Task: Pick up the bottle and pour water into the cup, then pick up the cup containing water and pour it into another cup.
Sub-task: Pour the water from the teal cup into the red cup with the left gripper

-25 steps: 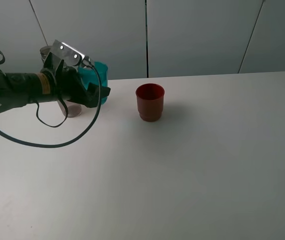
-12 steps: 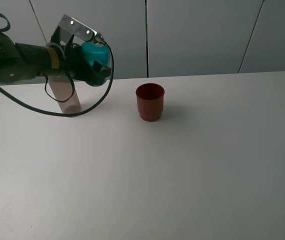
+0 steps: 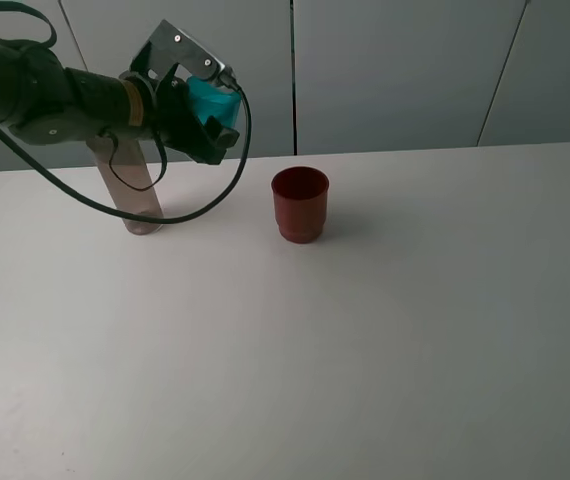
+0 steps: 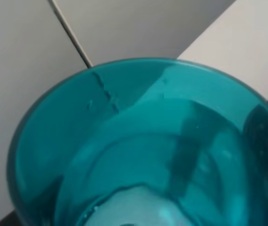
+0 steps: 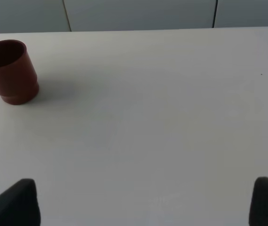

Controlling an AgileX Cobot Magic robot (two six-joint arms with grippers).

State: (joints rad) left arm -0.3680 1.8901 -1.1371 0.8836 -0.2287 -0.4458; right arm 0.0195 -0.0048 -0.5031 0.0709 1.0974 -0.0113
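Above the table (image 3: 385, 360), the left gripper (image 3: 212, 128) clasps the cup (image 3: 208, 99) holding water; the right gripper (image 5: 143, 202) gapes wide.

The high camera stands off the arms above the near side of the tabletop (image 3: 365, 350), looking down and across it from well back to the grey wall (image 3: 395, 70), with the left arm (image 3: 45, 95) in the upper left of the frame. The left wrist camera looks straight into the mouth of the teal cup (image 4: 138, 141), so close that the cup nearly fills its frame. The right wrist camera looks low across the tabletop toward the same wall, past the right gripper (image 5: 139, 200), and shares the red cup (image 5: 9, 70), tabletop and wall with the high view.
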